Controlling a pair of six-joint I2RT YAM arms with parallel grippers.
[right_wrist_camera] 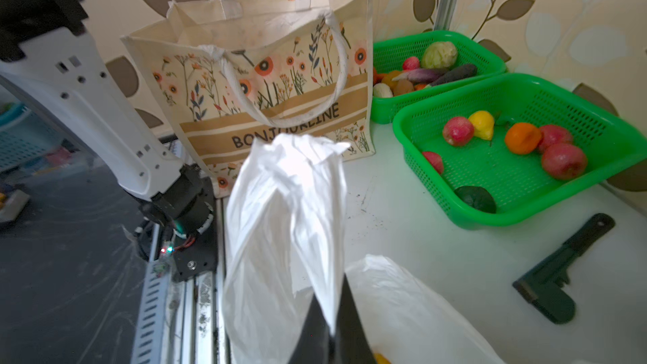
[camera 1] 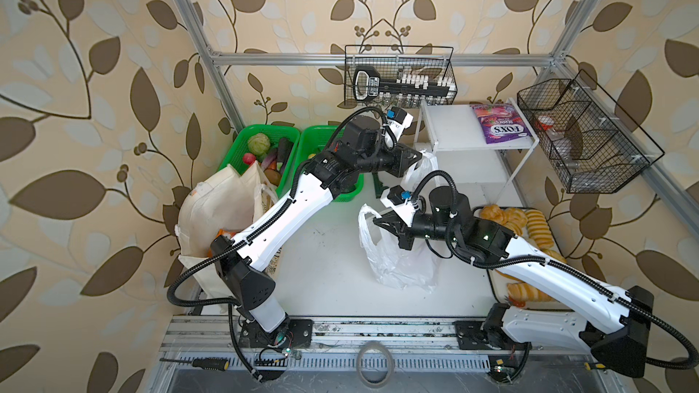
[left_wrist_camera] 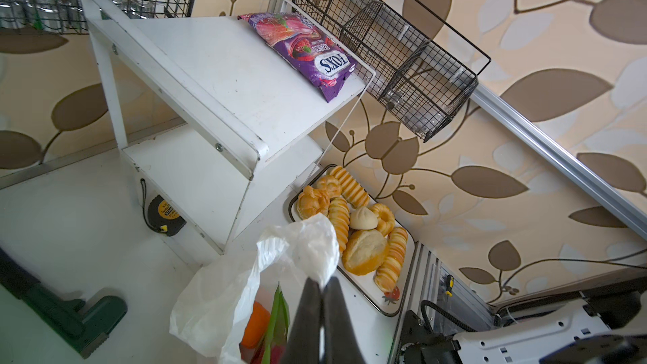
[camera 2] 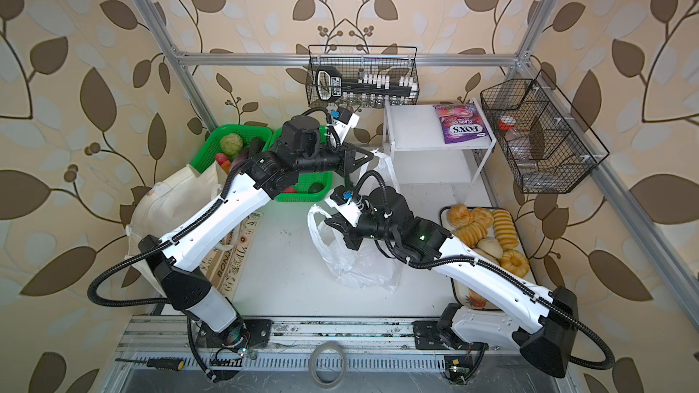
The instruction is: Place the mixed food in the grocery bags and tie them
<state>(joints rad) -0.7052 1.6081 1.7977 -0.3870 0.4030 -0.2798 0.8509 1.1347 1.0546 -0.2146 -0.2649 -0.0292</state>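
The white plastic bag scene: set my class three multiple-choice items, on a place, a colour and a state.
1. Where does the purple FOX'S packet lie? A. bread tray B. white shelf, top board C. cloth tote
2. What colour is the basket holding the apples? A. blue B. black C. green
3. What is the right tool doing? A. shut on a handle of the white plastic bag B. open, empty C. holding bread
Answers: 1 B, it lies on the top board; 2 C, its mesh is green; 3 A, film is pinched between its fingers.
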